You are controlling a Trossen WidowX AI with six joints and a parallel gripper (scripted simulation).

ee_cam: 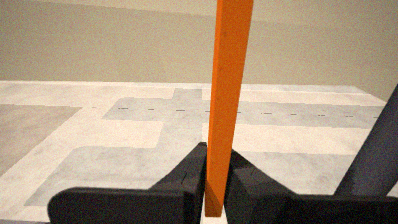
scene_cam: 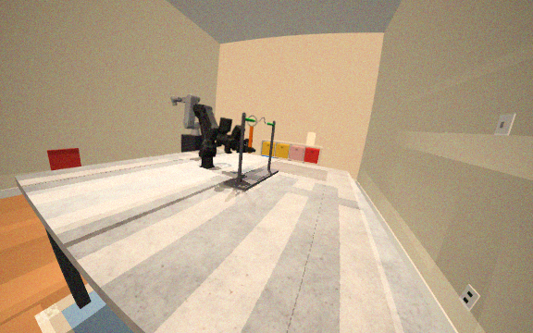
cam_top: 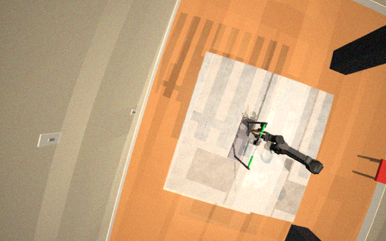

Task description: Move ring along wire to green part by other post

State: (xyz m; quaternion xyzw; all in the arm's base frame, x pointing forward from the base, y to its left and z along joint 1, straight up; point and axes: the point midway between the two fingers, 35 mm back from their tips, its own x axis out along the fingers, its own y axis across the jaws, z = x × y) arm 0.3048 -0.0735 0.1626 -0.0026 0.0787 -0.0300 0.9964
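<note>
The orange handle (scene_cam: 251, 136) (ee_cam: 230, 75) hangs upright below the thin ring (scene_cam: 253, 116). My gripper (scene_cam: 251, 149) (ee_cam: 211, 149) is shut on the lower part of the handle. The ring is around the wire at the inner end of the green part (cam_top: 263, 128) by the nearer post (scene_cam: 241, 153) in the exterior view; whether it touches the wire is too small to tell. The other green part (cam_top: 250, 162) (scene_cam: 271, 124) is by the far post (scene_cam: 272, 148). The thin grey wire (scene_cam: 263, 121) bends between them. The ring is out of the wrist view.
The posts stand on a dark base plate (scene_cam: 261, 178) on the pale table (scene_cam: 192, 259). In the wrist view a dark post (ee_cam: 372, 145) leans across the right side, close to the right finger. The arm (cam_top: 293, 154) reaches in from the side opposite the base plate.
</note>
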